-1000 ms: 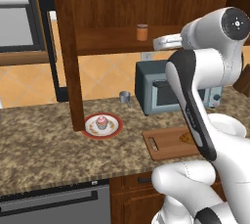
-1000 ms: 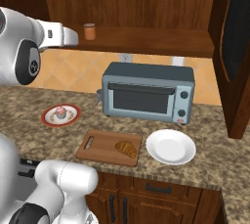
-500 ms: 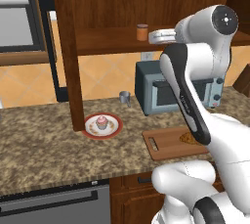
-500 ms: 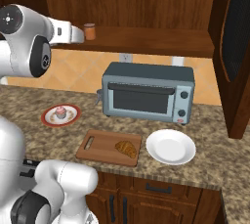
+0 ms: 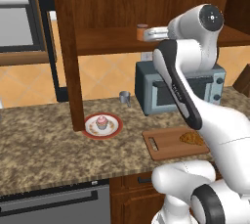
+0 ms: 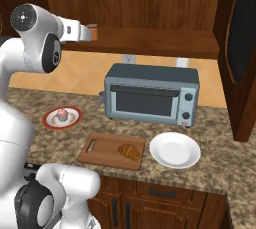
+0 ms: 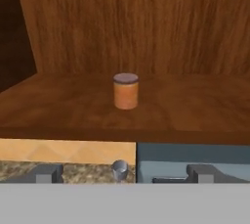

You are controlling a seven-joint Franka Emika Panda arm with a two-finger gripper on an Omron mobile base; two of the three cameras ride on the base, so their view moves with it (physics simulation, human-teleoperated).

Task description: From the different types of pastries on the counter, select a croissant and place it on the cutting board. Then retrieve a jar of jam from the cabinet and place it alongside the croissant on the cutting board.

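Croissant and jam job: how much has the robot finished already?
Done: the croissant lies on the cutting board. In hand: the open tool points at the jar of jam, which stands upright on the cabinet shelf, not yet gripped. Left: grab the jar and set it on the board beside the croissant.

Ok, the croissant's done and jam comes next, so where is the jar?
The jar of jam stands upright on the cabinet shelf, centred in the hand view, above the toaster oven.
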